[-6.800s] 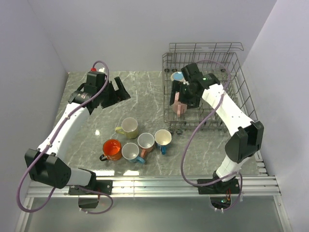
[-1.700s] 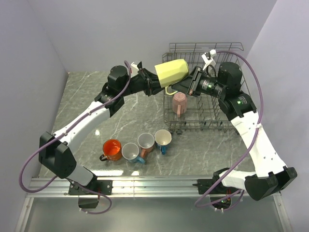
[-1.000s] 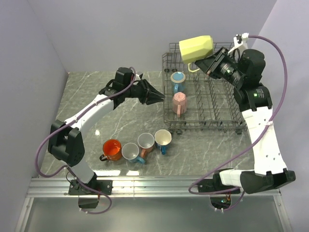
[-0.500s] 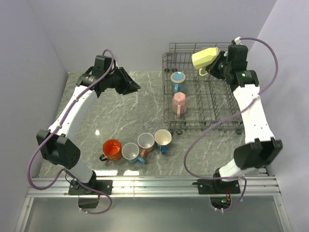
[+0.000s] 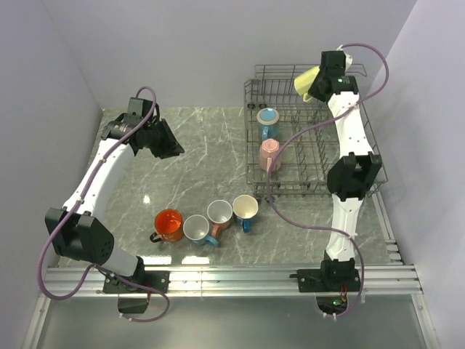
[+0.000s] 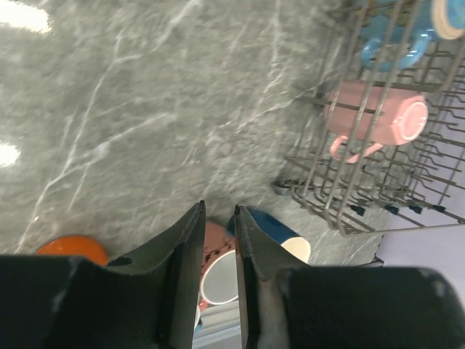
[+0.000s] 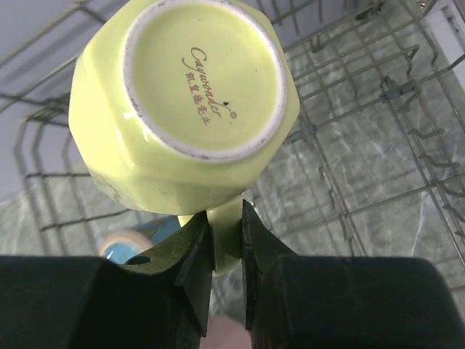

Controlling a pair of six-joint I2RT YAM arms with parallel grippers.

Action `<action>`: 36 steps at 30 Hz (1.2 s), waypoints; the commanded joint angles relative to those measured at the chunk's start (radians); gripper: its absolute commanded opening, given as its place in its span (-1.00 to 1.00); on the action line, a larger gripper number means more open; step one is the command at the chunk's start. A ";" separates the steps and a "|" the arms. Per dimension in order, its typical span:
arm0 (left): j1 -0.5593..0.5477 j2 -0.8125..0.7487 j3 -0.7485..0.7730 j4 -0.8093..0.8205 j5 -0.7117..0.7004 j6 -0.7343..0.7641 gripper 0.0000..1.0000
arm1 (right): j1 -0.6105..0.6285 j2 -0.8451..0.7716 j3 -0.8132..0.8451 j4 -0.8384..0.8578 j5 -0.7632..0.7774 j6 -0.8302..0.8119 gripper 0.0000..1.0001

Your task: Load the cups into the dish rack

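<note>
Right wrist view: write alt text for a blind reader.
A yellow-green mug, its base toward the camera, is clamped by its handle between black fingers. Below it are the wire dish rack and a light blue cup.

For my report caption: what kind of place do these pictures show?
Probably a robot test cell, not a kitchen: plain walls enclose a marble-look table, and two arms are bolted to a rail, beside a dish rack and mugs.
</note>
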 commanded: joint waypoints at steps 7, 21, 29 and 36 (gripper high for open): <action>0.032 -0.036 -0.009 -0.048 -0.034 -0.011 -0.44 | 0.069 0.066 -0.019 0.026 0.122 0.035 -1.00; 0.033 0.023 0.094 -0.173 -0.056 -0.137 -0.50 | 0.069 0.172 -0.138 0.010 0.172 0.094 -1.00; 0.033 -0.016 0.040 -0.148 -0.044 -0.172 -0.39 | 0.072 0.189 -0.173 -0.036 0.099 0.108 -0.89; 0.033 -0.068 -0.038 -0.119 -0.025 -0.089 -0.21 | 0.115 0.084 -0.218 -0.073 0.115 0.101 0.52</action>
